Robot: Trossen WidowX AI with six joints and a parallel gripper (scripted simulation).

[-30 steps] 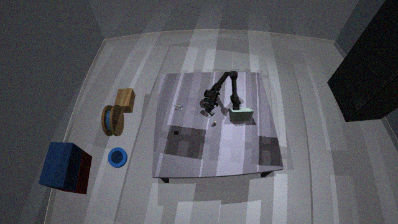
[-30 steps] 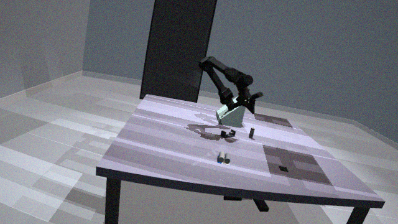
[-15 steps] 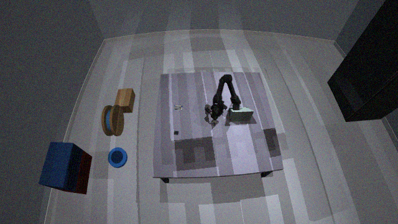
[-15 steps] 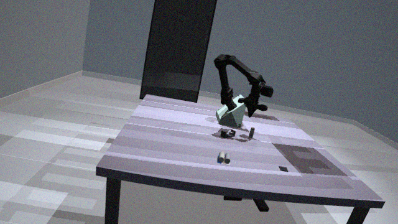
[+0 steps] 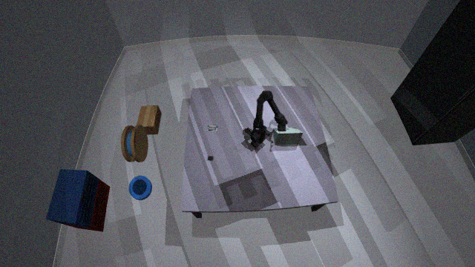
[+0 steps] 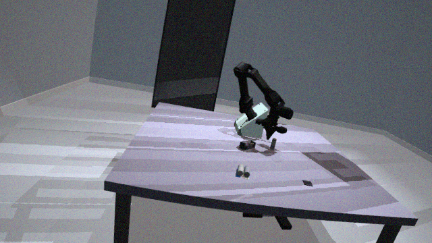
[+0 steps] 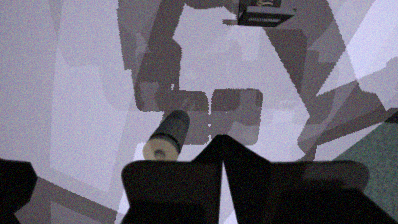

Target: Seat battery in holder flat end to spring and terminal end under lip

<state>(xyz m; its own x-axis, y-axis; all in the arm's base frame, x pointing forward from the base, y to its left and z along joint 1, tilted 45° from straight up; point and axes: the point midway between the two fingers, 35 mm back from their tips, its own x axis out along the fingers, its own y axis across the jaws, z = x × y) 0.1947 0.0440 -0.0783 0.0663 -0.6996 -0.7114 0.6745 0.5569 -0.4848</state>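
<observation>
The battery [image 6: 273,144] [image 7: 173,131] stands upright on the table, dark-bodied, with its pale terminal end up; the left finger partly overlaps that end in the wrist view. The black holder [image 6: 247,145] [image 7: 266,16] lies a short way from it, cut off by the top edge of the wrist view, and looks empty as far as it shows. My gripper [image 6: 268,137] [image 7: 221,139] is shut with nothing between its fingertips. It points down above the table, close to the battery, and is not around it. In the top view the arm hides the battery, and the holder cannot be made out clearly.
The arm's pale green base block [image 5: 287,138] [image 6: 250,131] [image 7: 377,157] stands behind the holder in the exterior view. Two pale cylinders side by side [image 5: 212,127] [image 6: 243,171] and a small black square [image 5: 210,158] [image 6: 307,183] lie elsewhere on the table.
</observation>
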